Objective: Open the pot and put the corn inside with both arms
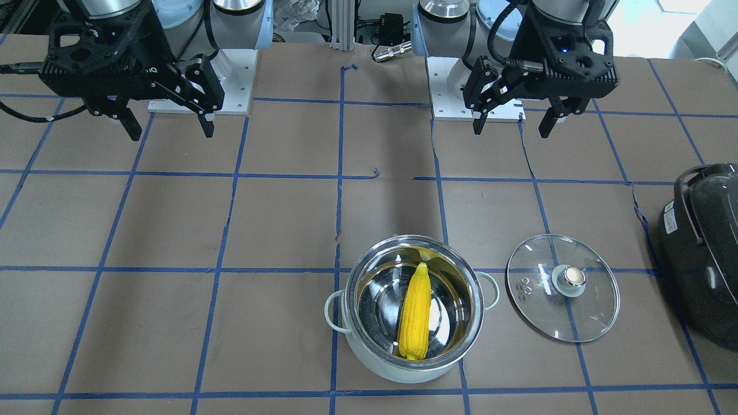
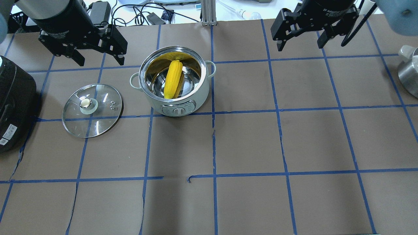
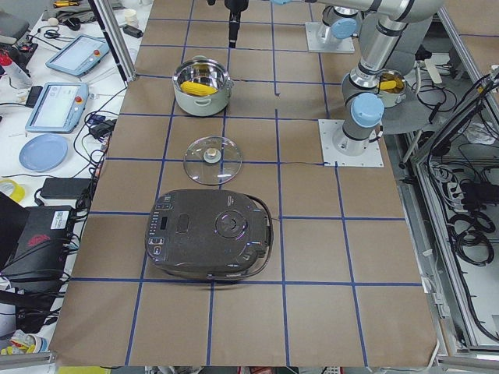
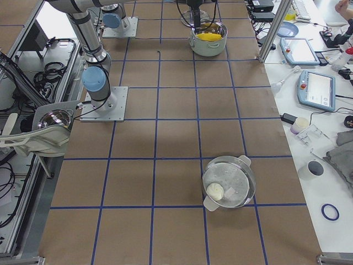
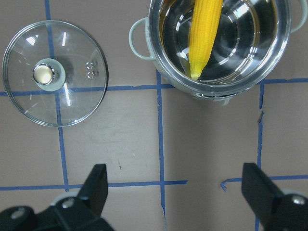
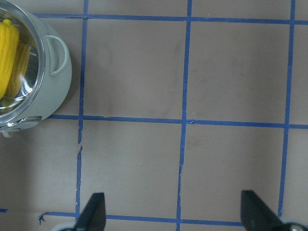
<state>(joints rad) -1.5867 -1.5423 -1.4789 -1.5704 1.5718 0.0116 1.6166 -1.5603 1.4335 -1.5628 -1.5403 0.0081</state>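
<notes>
Front-facing view: the pot (image 1: pixel 403 369) stands uncovered on the table (image 1: pixel 173 230). The corn (image 1: pixel 416 314) lies inside it, thick end against the wall farthest from the robot and tip pointing toward the robot. The lid (image 1: pixel 542 314) lies flat on the table, knob up, just beside the pot but not touching it, between the pot and the dark appliance (image 1: pixel 706 259). The left gripper (image 1: pixel 511 131) and the right gripper (image 1: pixel 171 134) hang above the table near the arm bases, jaws spread wide with nothing between them. Overhead view: the corn slants across the steel bowl, the lid sits on the robot's left of the pot, and both grippers are well apart from pot and lid. Exterior left view: the appliance is nearest, then the lid, then the pot with yellow showing inside. Exterior right view: the pot with the corn stands at the far end, and a second pot (image 4: pixel 229 182), open, stands well apart and nearer the camera. Left wrist view: fingers wide and empty, with lid and pot in view beyond them. Right wrist view: fingers wide and empty over the taped grid, the pot at the frame's left edge.
</notes>
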